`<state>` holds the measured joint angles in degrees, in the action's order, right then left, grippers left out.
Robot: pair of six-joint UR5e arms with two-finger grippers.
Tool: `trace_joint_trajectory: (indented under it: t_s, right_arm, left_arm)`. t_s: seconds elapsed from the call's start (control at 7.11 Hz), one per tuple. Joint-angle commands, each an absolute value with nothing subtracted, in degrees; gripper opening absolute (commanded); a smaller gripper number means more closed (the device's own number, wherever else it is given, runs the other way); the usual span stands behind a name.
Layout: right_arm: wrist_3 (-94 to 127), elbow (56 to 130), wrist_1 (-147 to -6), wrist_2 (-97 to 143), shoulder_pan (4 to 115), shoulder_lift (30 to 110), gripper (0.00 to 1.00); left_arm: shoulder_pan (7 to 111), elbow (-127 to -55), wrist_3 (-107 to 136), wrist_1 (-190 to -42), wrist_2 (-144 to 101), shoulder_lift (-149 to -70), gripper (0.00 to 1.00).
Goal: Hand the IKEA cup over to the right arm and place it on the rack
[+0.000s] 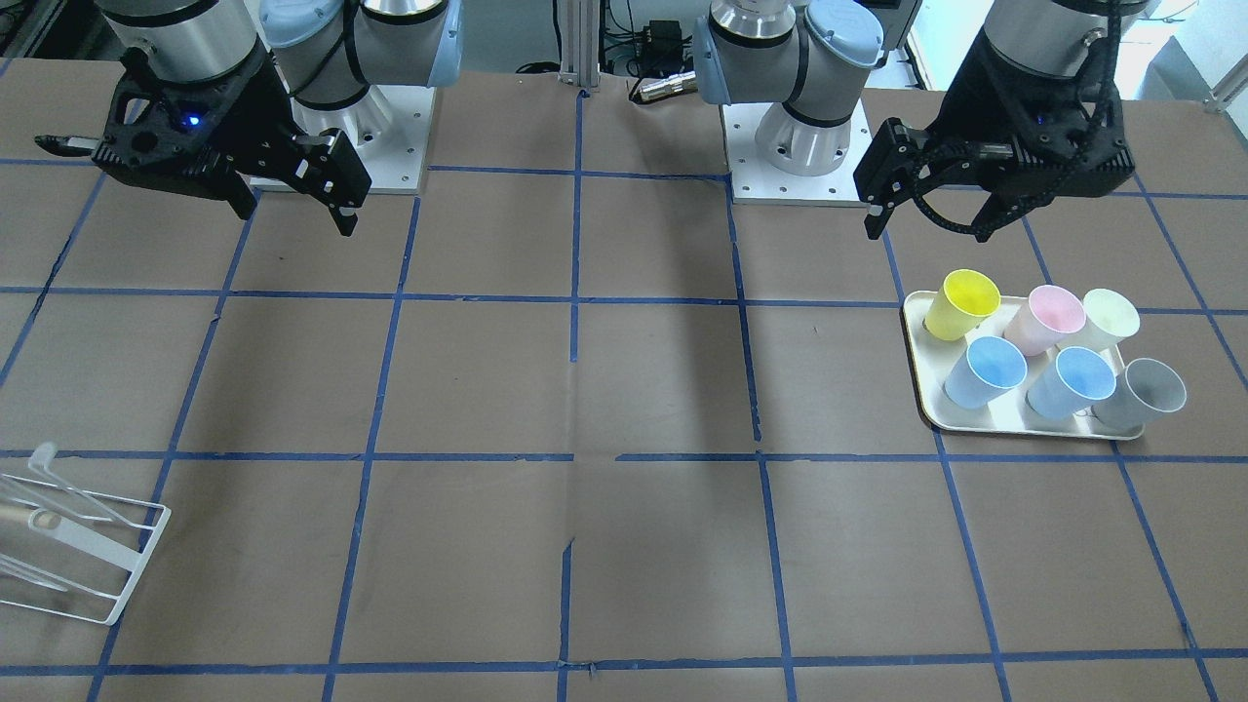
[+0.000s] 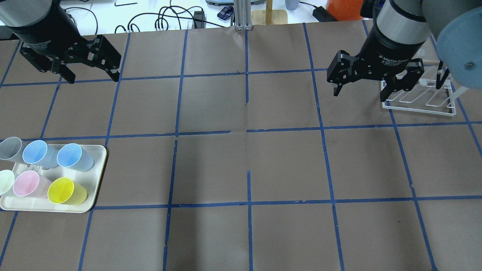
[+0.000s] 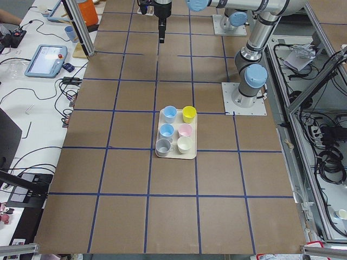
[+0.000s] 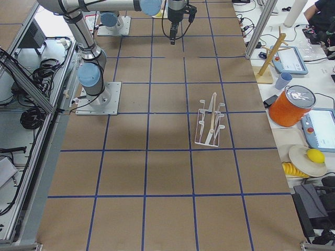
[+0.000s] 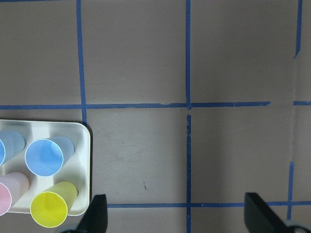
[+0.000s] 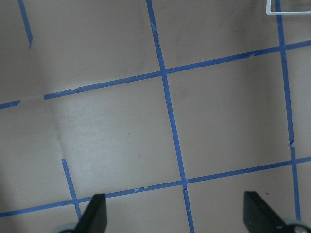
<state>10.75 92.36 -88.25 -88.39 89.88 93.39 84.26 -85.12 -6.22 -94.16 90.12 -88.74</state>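
We seem to be at the start: our left gripper point(image 2: 93, 77) and right gripper point(image 2: 359, 94) hang wide open, empty. The yellow cup point(image 2: 64, 191) stands on the tray point(image 2: 98, 165), well apart from the rack point(image 2: 418, 105). Next, the left gripper must descend around it.

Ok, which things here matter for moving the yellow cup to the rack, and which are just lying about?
For the job: yellow IKEA cup, left gripper, right gripper (both with jaws open), white wire rack.

Lying about: cream tray, blue cup, second blue cup, pink cup, pale cup, grey cup.
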Motion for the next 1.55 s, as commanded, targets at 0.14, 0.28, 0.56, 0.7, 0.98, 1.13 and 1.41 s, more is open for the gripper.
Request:
trace_joint_trajectory:
  t_s: [0.14,0.28,0.56,0.7,0.98,1.13,1.41]
  right_arm:
    - [10.99,92.55,-88.24,-87.98,89.91,93.43,1.0]
    - [10.99,92.64,-88.24,-87.98,89.91,93.43,1.0]
    - [10.9,92.72,-88.15,-87.98,89.91,93.43,1.0]
    - [10.9,92.72,-88.15,-87.98,89.91,93.43,1.0]
    - [10.64,92.81,-88.15,-87.98,89.91,93.43,1.0]
    - [10.63,92.81,-88.07,-87.98,89.91,93.43,1.0]
    - [10.55,92.81,-88.07,-87.98,89.91,93.34,1.0]
  left_arm:
    - [84.46,-85.52,-6.07,-94.75,90.18,-88.33,1.0]
    - [84.38,-85.52,-6.06,-94.57,90.18,-88.59,1.0]
    - [84.46,-85.69,-6.15,-94.74,90.18,-88.42,1.0]
    - [84.46,-85.95,-6.15,-94.83,90.09,-88.16,1.0]
    - [84.11,-87.79,-7.11,-94.75,90.26,-86.32,1.0]
    - [83.76,-88.5,-7.12,-94.49,90.09,-85.79,1.0]
    - [83.41,-89.29,-8.96,-94.04,90.09,-85.69,1.0]
